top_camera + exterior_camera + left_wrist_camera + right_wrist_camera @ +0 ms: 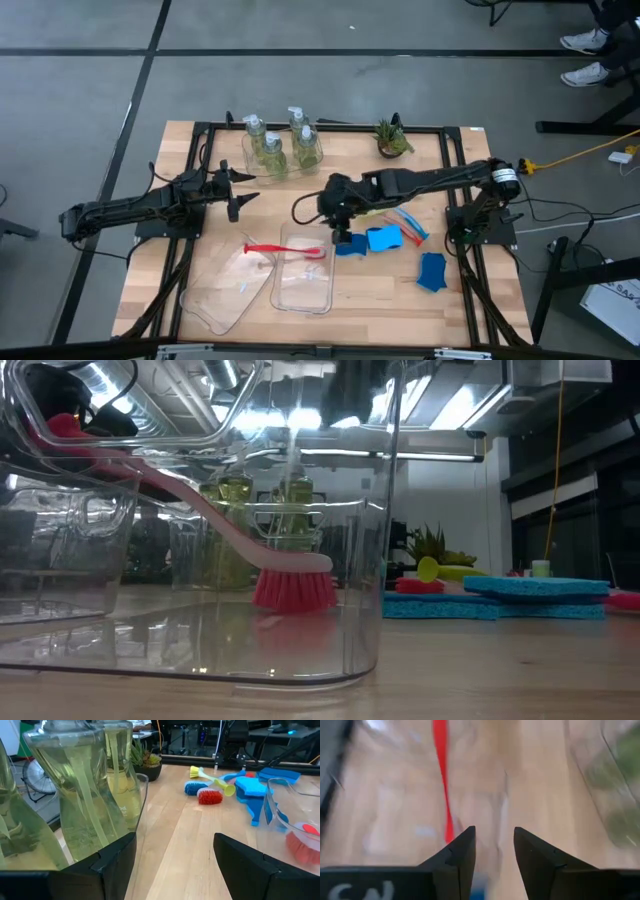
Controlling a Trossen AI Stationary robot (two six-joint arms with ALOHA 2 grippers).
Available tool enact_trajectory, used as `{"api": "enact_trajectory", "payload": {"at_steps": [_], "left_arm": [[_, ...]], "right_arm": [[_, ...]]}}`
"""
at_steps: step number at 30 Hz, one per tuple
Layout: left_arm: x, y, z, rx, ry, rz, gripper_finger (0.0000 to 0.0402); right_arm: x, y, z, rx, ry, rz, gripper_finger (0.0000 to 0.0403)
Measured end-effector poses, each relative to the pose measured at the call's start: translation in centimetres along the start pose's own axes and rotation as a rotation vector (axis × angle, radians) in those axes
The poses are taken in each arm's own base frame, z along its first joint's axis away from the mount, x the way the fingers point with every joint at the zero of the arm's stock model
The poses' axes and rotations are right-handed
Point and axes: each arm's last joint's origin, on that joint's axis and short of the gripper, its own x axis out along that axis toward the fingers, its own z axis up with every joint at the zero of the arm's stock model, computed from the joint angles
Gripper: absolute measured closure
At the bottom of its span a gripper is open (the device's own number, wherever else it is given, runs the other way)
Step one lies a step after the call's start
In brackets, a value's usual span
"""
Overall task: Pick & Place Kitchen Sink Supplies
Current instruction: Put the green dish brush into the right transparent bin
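The red brush [285, 249] lies with its bristle head [293, 589] on the floor of a clear tray [304, 282] and its handle [150, 478] leaning up over the tray's rim. My right gripper [340, 230] [494, 840] hovers open just right of that tray, above the blue sponge pieces [383, 239]; the red handle [441, 775] shows beyond its fingers. My left gripper [243, 190] [175, 845] waits open beside the pump bottles [275, 145] [85, 795], which stand in a clear tray at the far side.
More brushes, red, blue and yellow-green [410, 222] [210, 782], lie right of centre with another blue sponge [432, 272]. A second clear tray [222, 295] lies at the near left. The potted plant [392, 138] stands at the far right. Bare wood shows between the trays and bottles.
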Motion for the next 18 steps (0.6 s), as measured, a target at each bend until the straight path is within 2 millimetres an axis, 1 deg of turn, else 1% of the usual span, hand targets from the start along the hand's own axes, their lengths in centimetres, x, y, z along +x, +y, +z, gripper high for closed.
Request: {"api": "enact_trajectory", "payload": {"at_steps": [3,7,10,12,15,18], "left_arm": [[0.0,0.0,0.0,0.0,0.001,0.0,0.0142],[0.0,0.0,0.0,0.0,0.002,0.0,0.0142],[0.0,0.0,0.0,0.0,-0.001,0.0,0.0142],[0.0,0.0,0.0,0.0,0.002,0.001,0.0142],[0.0,0.0,0.0,0.0,0.002,0.001,0.0142],[0.0,0.0,0.0,0.0,0.002,0.001,0.0142]], "right_arm": [[-0.9,-0.3,-1.2,-0.027,0.148,-0.083,0.027],[-0.8,-0.6,-3.5,-0.06,0.284,-0.144,0.0272],[-0.5,-0.7,-5.4,-0.051,0.32,-0.184,0.0279],[-0.5,-1.0,-6.8,-0.038,0.346,-0.251,0.0284],[-0.9,-1.3,-9.0,-0.007,0.376,-0.327,0.0293],[-1.4,-1.5,-11.1,0.023,0.393,-0.364,0.03]]}}
